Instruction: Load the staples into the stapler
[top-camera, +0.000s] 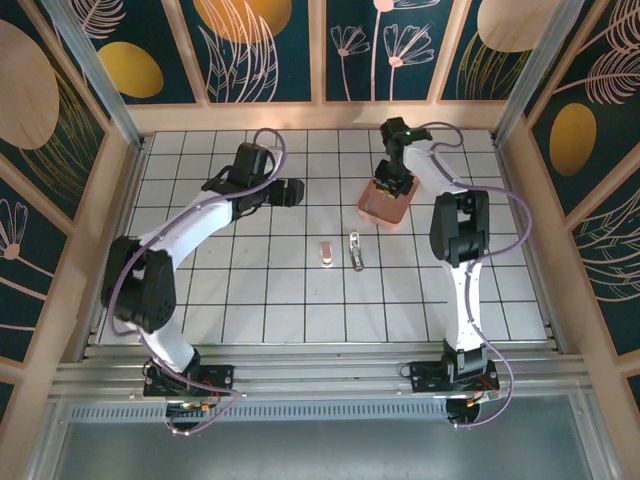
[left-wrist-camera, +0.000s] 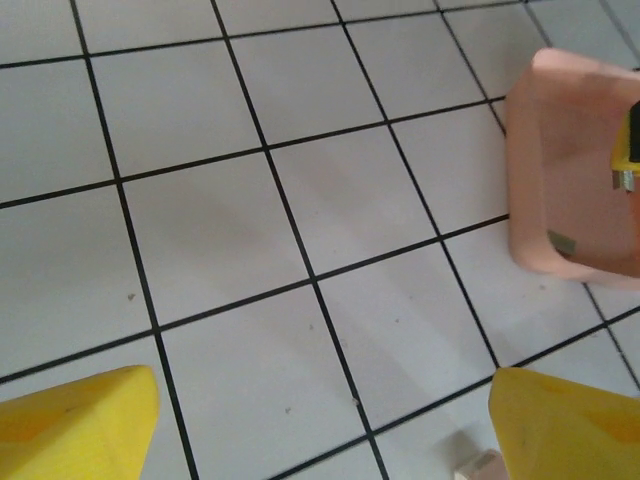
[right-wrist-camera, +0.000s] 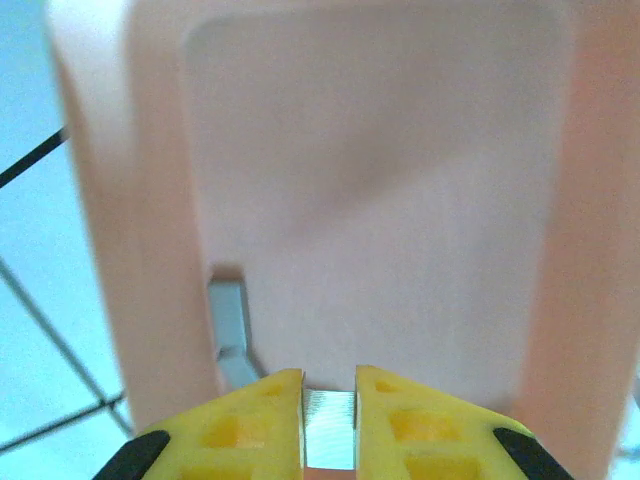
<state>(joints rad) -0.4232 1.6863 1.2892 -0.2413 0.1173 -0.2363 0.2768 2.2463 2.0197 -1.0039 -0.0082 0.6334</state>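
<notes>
Right gripper (right-wrist-camera: 329, 400) clenches shiny silver staples (right-wrist-camera: 329, 440) inside smooth pink tray (right-wrist-camera: 400, 200); left gripper (left-wrist-camera: 320, 420) gapes wide.

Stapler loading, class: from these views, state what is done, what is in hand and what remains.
Done: nothing loaded yet. In hand: the right gripper is closed on the staples inside the tray. Remaining: carry them to the stapler on the tiles and insert them.

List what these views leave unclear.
Top external: tray contents, hidden under the right gripper.
Top external: stapler too small to tell whether loaded.
Left wrist: pale object cut off by the bottom edge.
Right wrist: staples in the right gripper show only between the fingertips; length unknown.
</notes>
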